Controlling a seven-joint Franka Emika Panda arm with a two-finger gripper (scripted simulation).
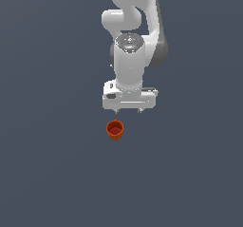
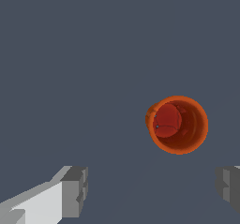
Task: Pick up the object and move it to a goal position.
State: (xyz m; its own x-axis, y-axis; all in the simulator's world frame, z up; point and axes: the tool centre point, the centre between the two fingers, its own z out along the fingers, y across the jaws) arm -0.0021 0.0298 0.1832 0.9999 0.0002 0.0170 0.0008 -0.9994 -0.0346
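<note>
The object (image 1: 115, 129) is a small orange-red cup standing upright on the dark grey floor, its hollow top facing up. In the wrist view the object (image 2: 178, 124) shows its round rim and red inside. My white gripper (image 1: 128, 110) hangs above and slightly toward the exterior view's right of the cup, apart from it. Its fingers are spread wide and hold nothing; one fingertip (image 2: 75, 190) and the other at the frame's edge flank an empty gap (image 2: 152, 188). The cup lies outside that gap.
A plain dark grey floor (image 1: 47, 174) fills both views. The white arm (image 1: 135, 26) rises behind the gripper. No other objects or edges show.
</note>
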